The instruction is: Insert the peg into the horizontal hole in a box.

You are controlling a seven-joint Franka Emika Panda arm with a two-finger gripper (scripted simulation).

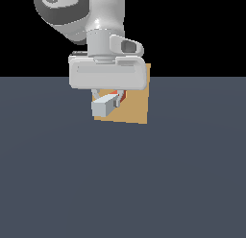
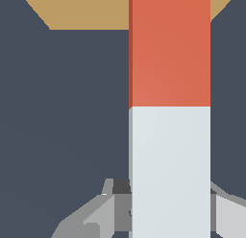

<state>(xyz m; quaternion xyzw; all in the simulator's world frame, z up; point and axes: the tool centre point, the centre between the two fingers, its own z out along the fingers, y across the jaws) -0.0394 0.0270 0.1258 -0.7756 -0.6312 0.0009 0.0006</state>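
Note:
My gripper (image 1: 109, 99) is shut on the peg (image 1: 104, 106) near its white end and holds it level above the floor. The peg's orange-red half (image 1: 120, 94) points at the face of the tan box (image 1: 137, 107), which stands just behind the gripper. In the wrist view the peg (image 2: 170, 112) runs from between the fingers (image 2: 121, 208) toward the box (image 2: 86, 11), and its orange end overlaps the box's edge. The hole is hidden behind the gripper and the peg in both views, so I cannot tell whether the tip has entered it.
A flat dark grey floor (image 1: 123, 184) stretches all around the box. The arm's white hand body (image 1: 108, 71) covers the upper left part of the box in the exterior view.

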